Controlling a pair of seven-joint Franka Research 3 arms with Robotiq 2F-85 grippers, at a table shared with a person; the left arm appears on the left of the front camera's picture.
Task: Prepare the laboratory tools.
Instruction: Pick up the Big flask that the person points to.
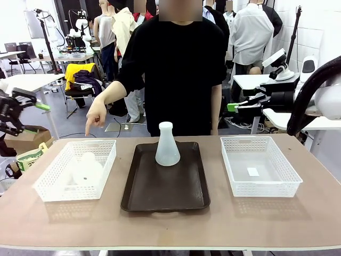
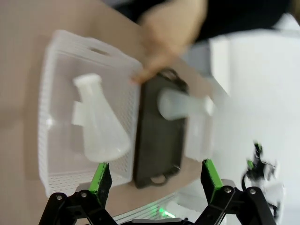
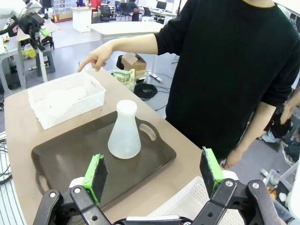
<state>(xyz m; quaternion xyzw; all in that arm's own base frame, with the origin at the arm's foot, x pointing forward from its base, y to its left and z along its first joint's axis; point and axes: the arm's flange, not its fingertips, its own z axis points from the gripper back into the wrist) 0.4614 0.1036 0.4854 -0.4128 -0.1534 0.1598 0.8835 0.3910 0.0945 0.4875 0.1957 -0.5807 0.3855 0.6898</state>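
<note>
- My left pincer hangs wide open and empty, its green pads well apart. It looks down on a white mesh plastic basket on the wooden desk.
- One translucent frosted-white conical flask lies on its side in that basket, straight ahead of the left pincer. Its wide base points toward my fingers and its narrow neck away, so its long axis runs roughly across the line between my pads.
- The other frosted flask stands upright on a dark brown rectangular tray mid-desk. It is ahead of my right pincer, which is likewise spread wide with nothing in it.
- A person's hand points a finger down toward the basket's far edge.
- I judge the lying flask to be the left arm's job, since that arm is nearer. The move turns on closing across its body or neck rather than along its length, and the basket wall may crowd the pads.
</note>
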